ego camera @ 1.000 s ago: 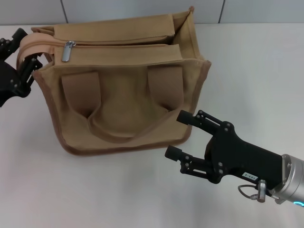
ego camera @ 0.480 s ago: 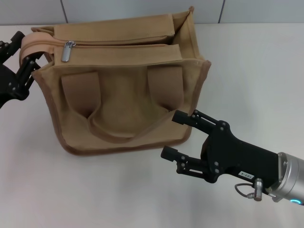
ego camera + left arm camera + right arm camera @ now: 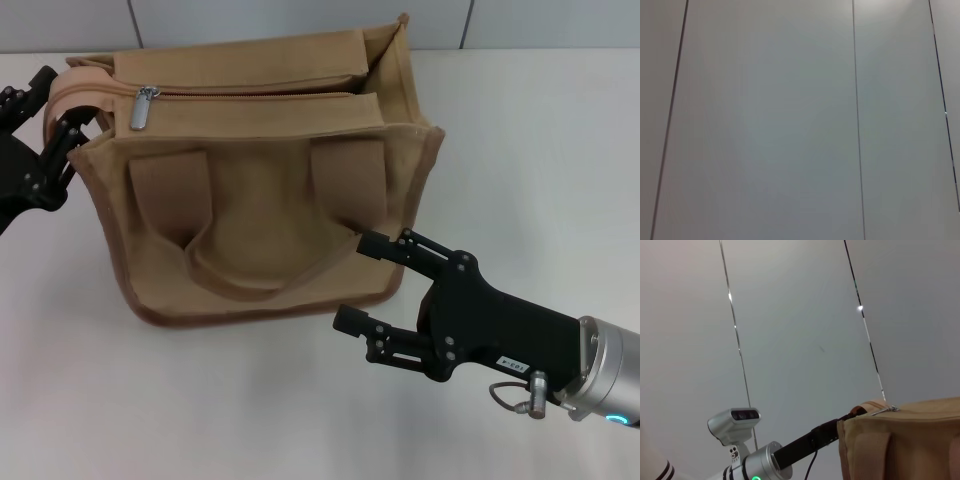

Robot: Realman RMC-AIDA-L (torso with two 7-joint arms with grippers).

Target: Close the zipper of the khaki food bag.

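Khaki food bag point(image 3: 260, 180): zipper point(image 3: 143, 107) unclosed. Left gripper point(image 3: 55, 125) part open around tab at bag's end; right gripper point(image 3: 375, 285) open beside bag. Risk: tab slipping, fabric bunching.

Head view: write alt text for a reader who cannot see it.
A khaki food bag stands on a white table, its zipper drawn only partway, the silver pull tab near the left end. The left pincer is at the bag's left end; the right pincer, open, is at its lower right corner.
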